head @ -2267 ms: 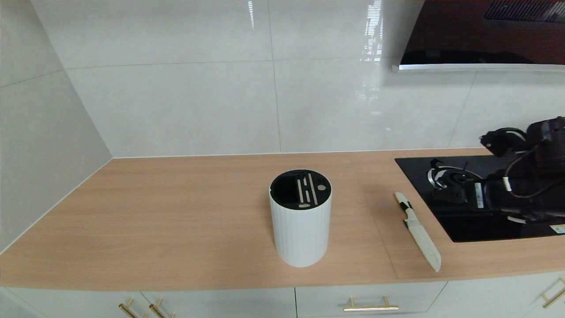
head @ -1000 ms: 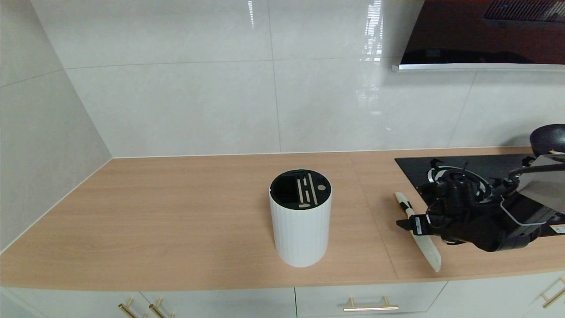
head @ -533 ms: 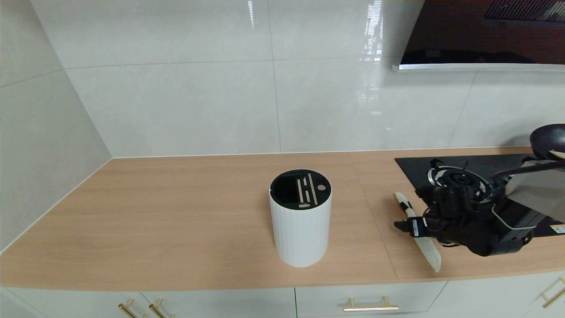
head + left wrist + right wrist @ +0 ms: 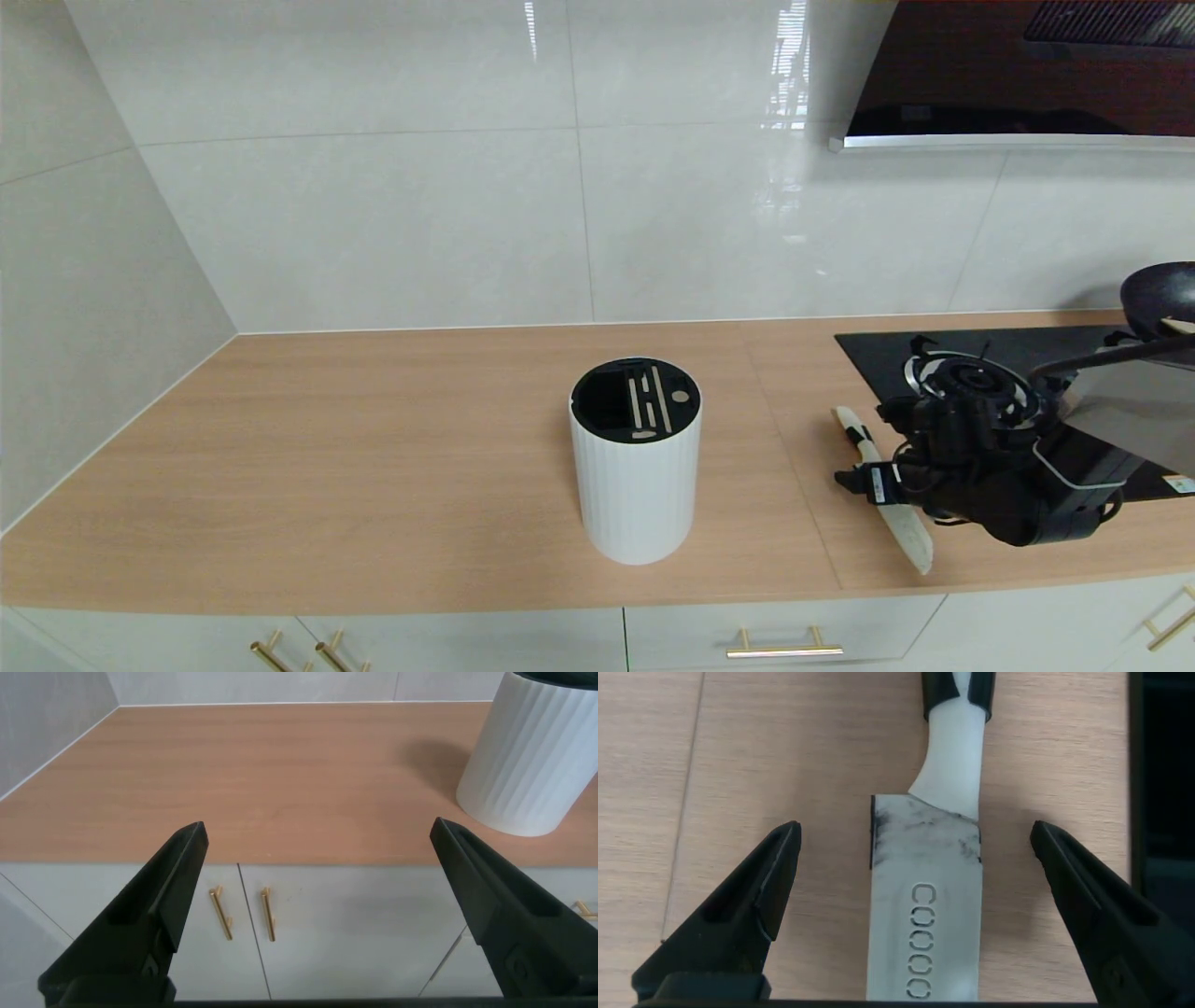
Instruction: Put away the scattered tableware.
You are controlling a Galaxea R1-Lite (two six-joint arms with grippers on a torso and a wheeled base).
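Straddling knife [image 4: 924, 905] (jaws wide) near counter-edge [image 4: 878, 586]

The counter [image 4: 373, 448] looks like matt, grained wood; the holder [image 4: 638, 485] on it is ribbed white with a smooth black top. Right of the holder, the knife [image 4: 924, 887] has a marbled white blade; wall tiles [image 4: 373, 205] and black hob [image 4: 868, 359] are glossy

Black right claw [image 4: 911, 919], cabled wrist [image 4: 966, 462], silver-grey forearm [image 4: 1134, 406]

Knife [image 4: 904, 534] lies on counter [image 4: 373, 467] between holder [image 4: 638, 485], left, and hob [image 4: 876, 357], right.
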